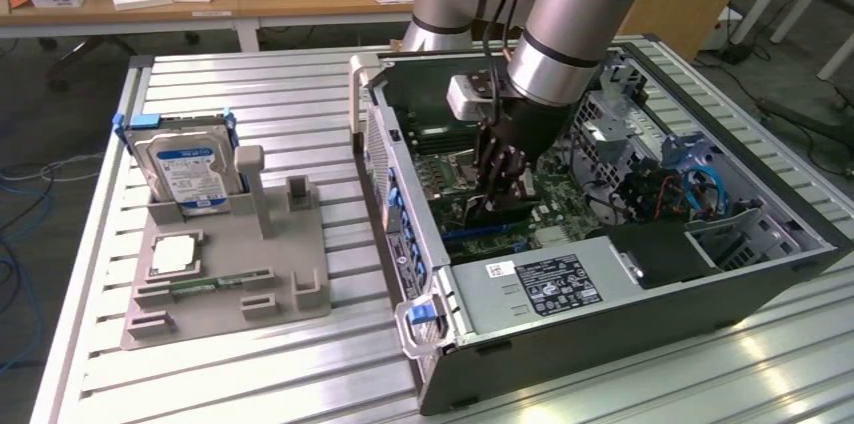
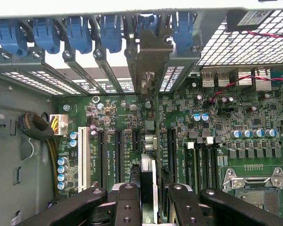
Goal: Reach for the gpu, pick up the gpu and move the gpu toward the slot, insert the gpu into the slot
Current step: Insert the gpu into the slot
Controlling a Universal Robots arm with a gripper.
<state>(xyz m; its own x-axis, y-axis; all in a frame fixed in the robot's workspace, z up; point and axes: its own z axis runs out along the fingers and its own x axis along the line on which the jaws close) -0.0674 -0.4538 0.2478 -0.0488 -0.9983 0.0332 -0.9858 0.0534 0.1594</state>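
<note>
Inside the open computer case point(image 1: 627, 329), my gripper point(image 1: 499, 182) reaches down over the green motherboard point(image 1: 461, 149). It is shut on the gpu point(image 2: 148, 141), a thin dark card seen edge-on in the wrist view, held between the two black fingers point(image 2: 127, 205). The card's silvery bracket point(image 2: 151, 56) lies against the case's rear wall, between the blue slot clips point(image 2: 111, 30). The card stands upright among the long black expansion slots point(image 2: 117, 153) on the motherboard point(image 2: 217, 122). How deep it sits in the slot is hidden. From the exterior view the gpu point(image 1: 497, 212) is a dark shape below the fingers.
On the exterior view's left, a grey fixture point(image 1: 267, 264) holds a blue-labelled hard drive point(image 1: 187, 169), a processor chip point(image 1: 174, 254) and a small green memory stick point(image 1: 190, 287). Within the case are the power supply point(image 1: 554, 282), blue cables point(image 1: 701, 184), the processor socket point(image 2: 252, 188) and a sleeved cable bundle point(image 2: 35, 127).
</note>
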